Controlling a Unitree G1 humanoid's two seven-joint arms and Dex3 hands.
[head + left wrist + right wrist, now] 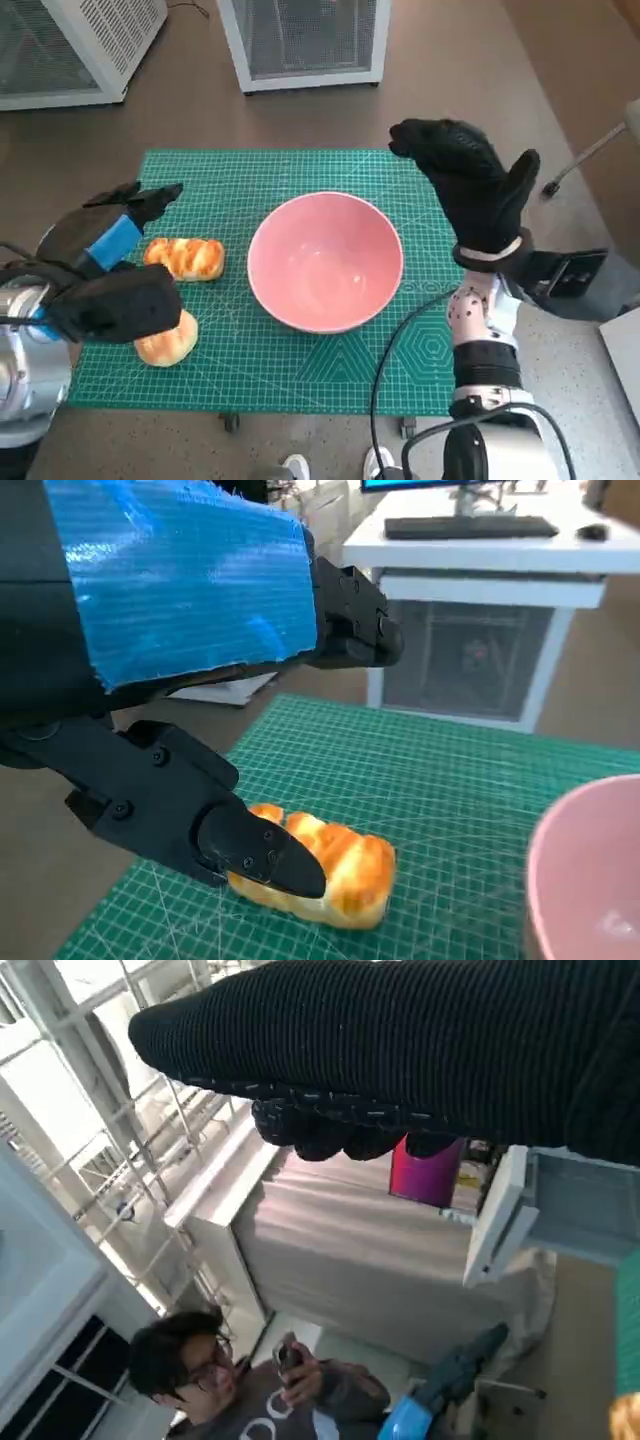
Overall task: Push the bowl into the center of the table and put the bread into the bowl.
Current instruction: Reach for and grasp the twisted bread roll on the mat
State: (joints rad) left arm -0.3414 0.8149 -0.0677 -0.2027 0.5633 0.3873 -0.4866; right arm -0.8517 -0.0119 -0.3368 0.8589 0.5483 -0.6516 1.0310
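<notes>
The pink bowl point(325, 261) sits mid-mat; 2 bread pieces point(185, 258) lie beside it. Left hand point(112, 262) hovers spread, empty; right hand point(470, 190) raised, empty. A shallow grasp could nudge the bread away.

- A small brown table point(470, 90) is carrying a green cutting mat point(300, 370) that is covering most of its top.
- A pink bowl point(325, 260) is sitting on the mat, near its middle.
- A ridged bread roll point(186, 257) is lying on the mat just left of the bowl.
- A rounder bread piece point(168, 342) is lying left of the bowl too, nearer the robot.
</notes>
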